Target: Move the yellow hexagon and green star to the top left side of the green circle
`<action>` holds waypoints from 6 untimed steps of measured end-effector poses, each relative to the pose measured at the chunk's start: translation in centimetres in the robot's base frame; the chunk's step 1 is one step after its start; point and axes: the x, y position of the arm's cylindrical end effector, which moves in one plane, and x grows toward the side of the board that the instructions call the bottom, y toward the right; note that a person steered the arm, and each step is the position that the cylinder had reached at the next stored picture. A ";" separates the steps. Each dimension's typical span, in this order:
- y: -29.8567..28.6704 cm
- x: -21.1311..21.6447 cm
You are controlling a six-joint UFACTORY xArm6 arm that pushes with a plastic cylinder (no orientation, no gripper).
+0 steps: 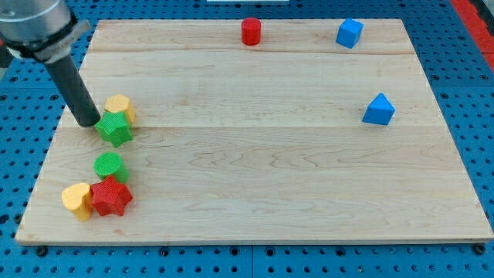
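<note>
Pale wooden board on a blue perforated surface, evenly lit.

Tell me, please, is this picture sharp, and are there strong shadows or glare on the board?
Camera view: blocks such as the green star and yellow hexagon look sharp; shadows are small and soft; the wooden board shows no strong glare; the arm at the view's top left is slightly blurred, my tip beside the star.

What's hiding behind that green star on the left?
Behind the green star, toward the view's top, sits the yellow hexagon, touching it; its lower part is covered by the star. My tip is at the star's left edge. Nothing else shows there.
</note>
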 end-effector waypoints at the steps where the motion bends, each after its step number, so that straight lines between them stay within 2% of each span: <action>1: 2.4 -5.6; 2: 5.6 -4.7; 3: 5.6 1.2; 4: 6.0 1.8; 5: 12.7 -4.8; 6: 22.3 -11.2</action>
